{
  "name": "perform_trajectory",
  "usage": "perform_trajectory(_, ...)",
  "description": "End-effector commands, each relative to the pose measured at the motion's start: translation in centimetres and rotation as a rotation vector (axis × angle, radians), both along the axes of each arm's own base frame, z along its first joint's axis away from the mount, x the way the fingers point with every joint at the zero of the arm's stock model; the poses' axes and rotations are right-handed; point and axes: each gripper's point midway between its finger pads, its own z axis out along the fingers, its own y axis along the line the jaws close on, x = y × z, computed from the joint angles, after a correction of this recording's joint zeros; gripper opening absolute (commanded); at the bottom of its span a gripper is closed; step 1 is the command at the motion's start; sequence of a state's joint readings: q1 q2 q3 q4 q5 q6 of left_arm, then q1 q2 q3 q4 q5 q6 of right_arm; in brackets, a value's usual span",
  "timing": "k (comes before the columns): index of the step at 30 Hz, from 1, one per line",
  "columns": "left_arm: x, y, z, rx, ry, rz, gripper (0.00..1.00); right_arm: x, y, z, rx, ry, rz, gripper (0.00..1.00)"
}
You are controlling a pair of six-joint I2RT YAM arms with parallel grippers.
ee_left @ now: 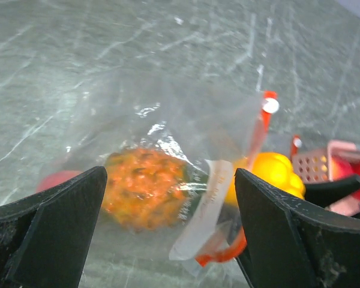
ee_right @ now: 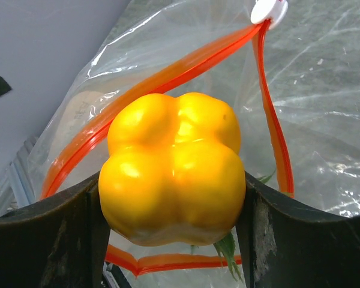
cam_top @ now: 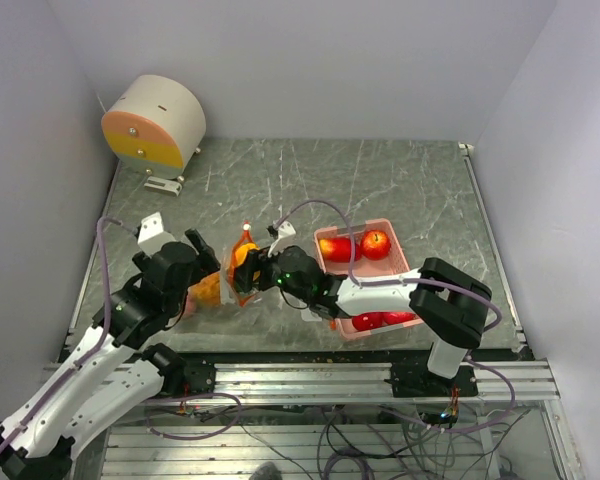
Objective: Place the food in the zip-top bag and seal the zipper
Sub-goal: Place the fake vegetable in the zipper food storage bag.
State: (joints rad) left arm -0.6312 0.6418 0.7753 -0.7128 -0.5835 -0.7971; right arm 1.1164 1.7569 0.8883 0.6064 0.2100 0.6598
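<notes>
- Top view: nearest the camera, a metal rail [cam_top: 310, 378] carries both arm bases, with loose cables [cam_top: 360, 440] hanging below it.
- The left gripper [cam_top: 208, 272] reaches over the near-left part of the table [cam_top: 400, 180]. Its fingers are spread wide at the clear bag [cam_top: 218, 290] and grip nothing.
- The right gripper [cam_top: 250, 265] is clamped on the yellow pepper [cam_top: 243, 254] at the bag's right end.
- A pink basket [cam_top: 400, 262] sits just right of the bag, under the right arm. Red apples [cam_top: 376, 243] lie in its far part, and more red fruit lies in its near part.
- A cream and orange drum [cam_top: 155, 122] stands at the far-left corner.
- Left wrist view: nearest, two black fingers [ee_left: 54, 228] stand far apart at the bottom corners. The bag lies flat on the table between and beyond them.
- Inside the bag is a bumpy orange fruit [ee_left: 145, 186]. A red thing [ee_left: 57, 179] lies at its left, partly hidden by a finger.
- A white label [ee_left: 204, 210] on the bag carries print too blurred to read.
- The pepper is at the bag's mouth on the right, beside the orange-red zipper strip [ee_left: 261, 129] and its white slider [ee_left: 270, 105].
- Right wrist view: nearest, black pads [ee_right: 48, 240] press on both sides of the pepper, which fills the middle.
- Behind the pepper the bag's mouth gapes, its zipper strips parted and meeting at the slider up top. Green leaves [ee_right: 228, 249] peek out under the pepper.
</notes>
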Motion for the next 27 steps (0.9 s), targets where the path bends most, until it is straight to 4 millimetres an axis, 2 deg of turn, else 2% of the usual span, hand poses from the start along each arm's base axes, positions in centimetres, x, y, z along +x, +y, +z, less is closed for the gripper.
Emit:
perform_trajectory(1, 0.1, 3.3, -2.0, 0.006, -0.016, 0.235, 1.0, 0.4, 1.6, 1.3, 0.002, -0.048, 0.041, 0.59)
perform_trajectory(5, -0.1, 4.3, -4.6, 0.022, 0.021, 0.32, 1.0, 1.3, 2.1, 1.4, 0.012, -0.05, 0.041, 0.59)
perform_trajectory(8, -0.3, 4.8, -6.3, 0.035, 0.041, 0.359, 0.98, 1.9, 2.3, 0.5, 0.019, -0.025, 0.049, 0.59)
perform_trajectory(12, -0.6, 5.3, -8.0, 0.037, 0.05, 0.396, 0.91, 2.0, 2.6, 0.3, 0.037, -0.023, 0.068, 0.59)
perform_trajectory(13, -0.7, 5.4, -8.6, 0.038, 0.055, 0.404, 0.89, 2.0, 2.7, 0.5, 0.047, -0.029, 0.079, 0.59)
perform_trajectory(18, -0.7, 5.2, -10.3, 0.02, 0.072, 0.424, 0.6, 2.4, 2.7, 1.2, 0.066, -0.059, 0.085, 0.59)
perform_trajectory(24, -0.4, 4.1, -12.4, 0.004, 0.107, 0.388, 0.45, 2.3, 3.4, 0.8, 0.094, -0.062, 0.122, 0.59)
perform_trajectory(27, -0.5, 3.7, -13.3, -0.006, 0.118, 0.37, 0.44, 1.8, 5.1, 3.1, 0.205, -0.079, 0.21, 0.58)
